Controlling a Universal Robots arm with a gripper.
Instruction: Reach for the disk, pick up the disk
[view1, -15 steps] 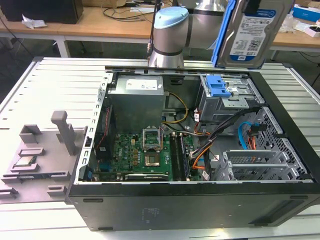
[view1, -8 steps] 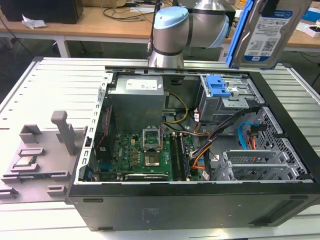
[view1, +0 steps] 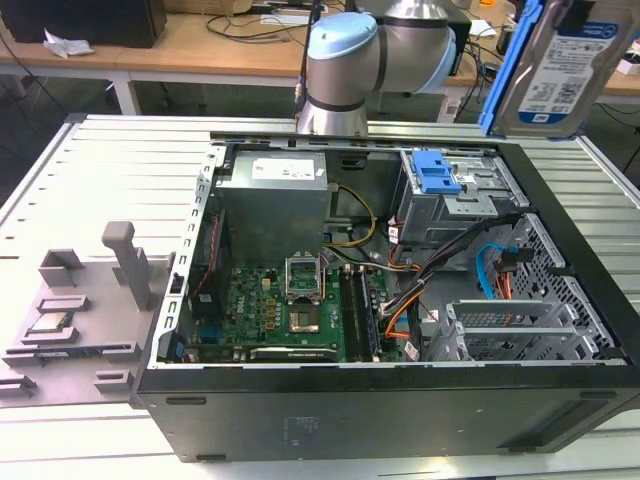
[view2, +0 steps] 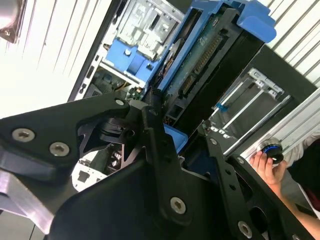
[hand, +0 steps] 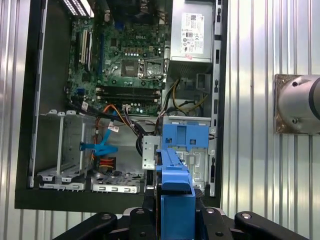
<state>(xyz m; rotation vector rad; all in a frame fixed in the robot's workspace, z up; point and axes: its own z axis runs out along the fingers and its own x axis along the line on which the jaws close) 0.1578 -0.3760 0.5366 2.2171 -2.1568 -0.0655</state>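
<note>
1. Claw state. In both wrist views the claw (hand: 176, 212) is clenched on the disk (hand: 175, 195). The black linkages stand on either side of the disk's blue frame, and the disk sits edge-on between them.

2. Disk position. In the exterior view the disk (view1: 565, 70) is at the upper part of the frame, on the exterior view's right. It hangs above the rear corner of the open computer case (view1: 400, 410) and touches neither the case nor the tabletop (view1: 100, 180). Its label faces the camera and the blue frame runs down one edge.

3. Surroundings. The drive cage with the blue latch (view1: 437, 172) sits inside the case, below the disk. The grey power supply (view1: 275, 190) lies further toward the exterior view's left. The arm (view1: 345, 60) rises behind the case. A person's hand (view2: 265, 167) rests on a knob beside the case in the second wrist view.

4. Progress. I judge the reach complete and the grasp made. With the disk carried free above the case, the pick-up reads as essentially accomplished.
</note>
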